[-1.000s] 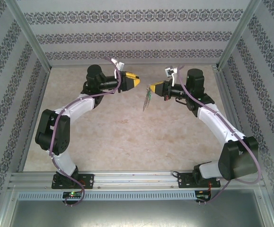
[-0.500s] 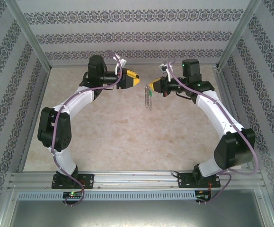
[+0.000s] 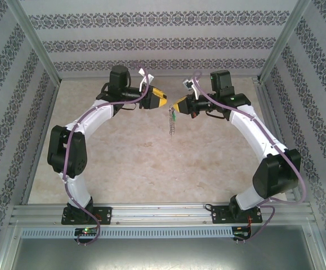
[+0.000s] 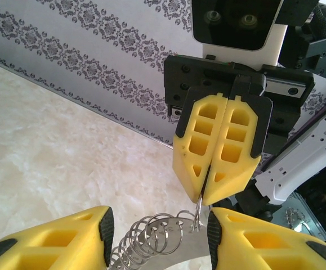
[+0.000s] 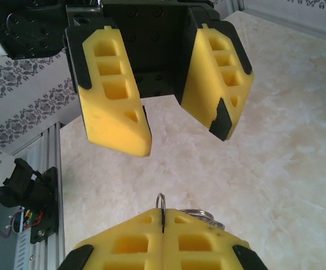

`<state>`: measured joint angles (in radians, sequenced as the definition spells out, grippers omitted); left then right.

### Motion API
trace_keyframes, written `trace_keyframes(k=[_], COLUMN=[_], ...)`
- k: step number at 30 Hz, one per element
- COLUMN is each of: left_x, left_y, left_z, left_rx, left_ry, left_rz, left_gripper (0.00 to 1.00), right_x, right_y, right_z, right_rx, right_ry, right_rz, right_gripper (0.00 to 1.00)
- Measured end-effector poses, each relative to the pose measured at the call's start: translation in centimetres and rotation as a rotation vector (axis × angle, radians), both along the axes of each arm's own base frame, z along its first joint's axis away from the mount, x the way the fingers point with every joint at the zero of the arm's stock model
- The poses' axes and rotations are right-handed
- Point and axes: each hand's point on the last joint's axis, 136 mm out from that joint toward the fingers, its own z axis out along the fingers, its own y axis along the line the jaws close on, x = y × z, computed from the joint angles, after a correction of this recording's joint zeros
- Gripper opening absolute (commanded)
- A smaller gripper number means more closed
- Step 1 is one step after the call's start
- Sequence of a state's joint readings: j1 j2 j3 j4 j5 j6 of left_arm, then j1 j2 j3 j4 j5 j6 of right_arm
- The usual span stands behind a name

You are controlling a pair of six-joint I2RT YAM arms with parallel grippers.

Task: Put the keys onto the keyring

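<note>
Compared with a second ago, my two arms have drawn together over the far half of the tabletop [image 3: 123, 163], near the middle of its far edge. The gap that stood between the grippers then is only a little smaller now. The keyring [image 3: 173, 121] swung at a slant in the earlier frames and now hangs almost straight down beneath the right gripper [image 3: 178, 106]. That gripper's yellow fingers are pressed together, clamped on a thin wire loop of the ring. On the right wrist camera a small arc of that loop pokes up out of the seam between them. The left gripper [image 3: 163, 102] faces it tip to tip with its fingers spread apart and nothing between the pads. On its own wrist camera the coiled part of the ring lies in the gap between the fingertips, and I cannot tell whether it touches either one. The bottom edge of that view cuts the coils off, and the clamped pads hide the stretch of wire they grip. From above, the hanging piece is a thin jagged strand, too small for me to tell what is on it. Around the arms are the patterned wall [image 4: 95, 50], the purple cables [image 3: 89, 119] and the metal rail [image 3: 163, 211] along the near edge.
</note>
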<state>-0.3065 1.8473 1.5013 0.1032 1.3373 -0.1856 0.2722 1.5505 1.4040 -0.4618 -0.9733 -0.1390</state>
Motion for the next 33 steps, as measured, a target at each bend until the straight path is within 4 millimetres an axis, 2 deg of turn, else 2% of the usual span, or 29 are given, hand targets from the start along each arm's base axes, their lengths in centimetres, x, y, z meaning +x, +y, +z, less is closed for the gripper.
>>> trace_keyframes(k=[12,21,33], left_x=[-1.8,-2.0,-1.4], left_y=[-1.7,-1.8,-2.2], left_z=[-0.2,-0.2,-0.3], left_rx=[0.001,-0.004,-0.038], left_ry=[0.019,0.034,0.051], left_rz=[-0.069,-0.089,-0.104], left_gripper=[0.47,0.41,0.41], right_x=[0.1,0.1,0.6], right_y=[0.2,0.2,-0.4], right_z=[-0.5,-0.4,-0.4], right_rx=[0.002,0.002,0.004], right_ry=[0.009,0.008,0.002], right_rz=[0.013,0.011,-0.004], right_gripper=[0.00,0.00,0.00])
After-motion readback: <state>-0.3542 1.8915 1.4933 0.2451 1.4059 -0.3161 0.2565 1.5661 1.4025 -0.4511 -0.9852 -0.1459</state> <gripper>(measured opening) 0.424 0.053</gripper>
